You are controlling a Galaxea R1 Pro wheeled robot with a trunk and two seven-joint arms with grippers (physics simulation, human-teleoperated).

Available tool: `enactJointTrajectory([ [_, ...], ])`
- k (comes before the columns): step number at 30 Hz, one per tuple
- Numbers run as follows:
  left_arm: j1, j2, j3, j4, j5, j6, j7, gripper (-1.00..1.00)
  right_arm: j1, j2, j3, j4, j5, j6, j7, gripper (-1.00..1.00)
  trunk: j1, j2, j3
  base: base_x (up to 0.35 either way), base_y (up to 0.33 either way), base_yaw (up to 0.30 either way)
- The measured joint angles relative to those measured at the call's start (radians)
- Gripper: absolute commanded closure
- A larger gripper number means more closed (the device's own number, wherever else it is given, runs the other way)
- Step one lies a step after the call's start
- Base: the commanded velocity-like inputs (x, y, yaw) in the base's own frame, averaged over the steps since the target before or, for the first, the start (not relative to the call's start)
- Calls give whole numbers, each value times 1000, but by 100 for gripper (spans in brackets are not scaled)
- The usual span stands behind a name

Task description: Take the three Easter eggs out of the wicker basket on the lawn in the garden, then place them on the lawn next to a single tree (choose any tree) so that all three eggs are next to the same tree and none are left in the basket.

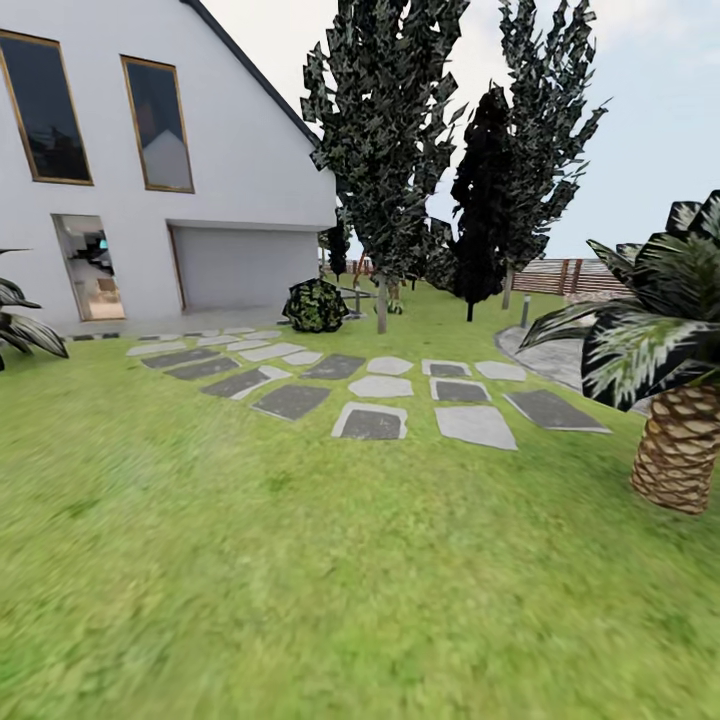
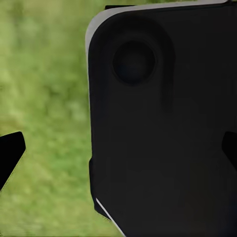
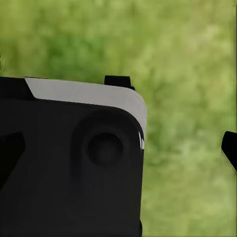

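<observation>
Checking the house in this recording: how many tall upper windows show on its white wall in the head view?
2: one window near the picture's left edge, the other window to its right, above the garage door. More may lie outside the frame.

Flat, even daylight lights your head view; the lawn (image 1: 300, 560) smears into blur toward the bottom edge. Both wrist views show soft, unfocused grass behind dark, shadowless robot panels (image 2: 163, 123).

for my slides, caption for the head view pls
Robot's head view across the lawn: stepping stones, white house, trees, palm.
</observation>
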Motion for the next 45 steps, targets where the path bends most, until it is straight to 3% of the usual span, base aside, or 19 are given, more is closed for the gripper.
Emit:
enactJointTrajectory([
  [45, 0, 1, 0, 0, 0, 1, 0, -100, 0, 0, 3, 0, 6, 0, 0, -100, 0, 0, 0, 342, 0, 0],
])
